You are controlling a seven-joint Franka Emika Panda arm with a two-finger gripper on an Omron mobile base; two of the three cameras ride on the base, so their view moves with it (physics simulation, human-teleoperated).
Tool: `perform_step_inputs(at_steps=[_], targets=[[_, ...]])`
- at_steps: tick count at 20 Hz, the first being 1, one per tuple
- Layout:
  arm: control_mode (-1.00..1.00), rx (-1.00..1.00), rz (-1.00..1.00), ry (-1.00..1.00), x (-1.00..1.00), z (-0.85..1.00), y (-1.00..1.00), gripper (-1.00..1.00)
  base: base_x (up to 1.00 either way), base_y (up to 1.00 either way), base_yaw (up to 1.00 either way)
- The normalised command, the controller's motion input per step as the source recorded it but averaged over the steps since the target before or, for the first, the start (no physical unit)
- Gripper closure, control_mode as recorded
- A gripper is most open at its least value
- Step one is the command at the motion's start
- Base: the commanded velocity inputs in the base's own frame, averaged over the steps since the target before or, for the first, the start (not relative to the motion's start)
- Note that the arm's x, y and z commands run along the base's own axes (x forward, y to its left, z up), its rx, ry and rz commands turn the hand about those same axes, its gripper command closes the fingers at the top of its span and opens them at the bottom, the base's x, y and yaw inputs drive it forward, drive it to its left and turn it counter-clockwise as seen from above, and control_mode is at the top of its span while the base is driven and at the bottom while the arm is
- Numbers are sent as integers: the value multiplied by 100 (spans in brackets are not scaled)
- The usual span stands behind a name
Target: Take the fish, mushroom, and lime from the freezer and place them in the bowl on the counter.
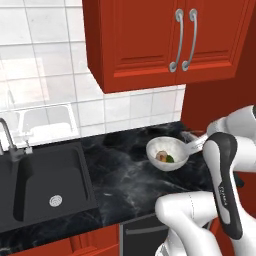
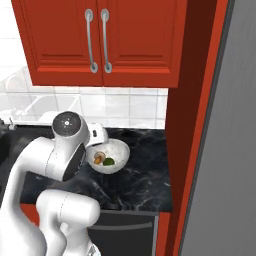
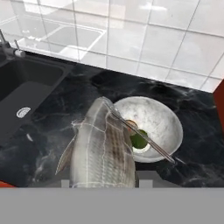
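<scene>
One black counter point(image 1: 125, 185), red cabinets point(image 1: 165, 40), white tiles point(image 1: 45, 65)

Bowl point(image 1: 167, 153) on counter point(image 1: 125, 185), right of sink point(image 1: 45, 185). Mushroom point(image 1: 161, 156) and lime point(image 1: 170, 159) inside bowl, side by side. Fish point(image 3: 103, 151) above bowl's near rim.

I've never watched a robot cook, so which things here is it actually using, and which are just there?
In use: fish in the gripper; bowl; mushroom and lime inside it; counter.
Just there: sink; tap; red cabinets.
</scene>
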Motion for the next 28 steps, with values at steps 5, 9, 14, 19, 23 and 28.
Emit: perform_step_inputs(at_steps=[5, 9, 14, 19, 23, 28], targets=[[-100, 0, 0, 7, 22, -25, 0, 100, 0, 0, 0], [-100, 0, -1, 5, 27, -19, 0, 100, 0, 0, 0], [-100, 0, 0, 5, 30, -11, -7, 100, 0, 0, 0], [-100, 0, 0, 4, 6, -12, -13, 100, 0, 0, 0], [-100, 0, 0, 1, 3, -12, -10, 100, 0, 0, 0], [-100, 0, 0, 6, 5, -18, 0, 100, 0, 0, 0]])
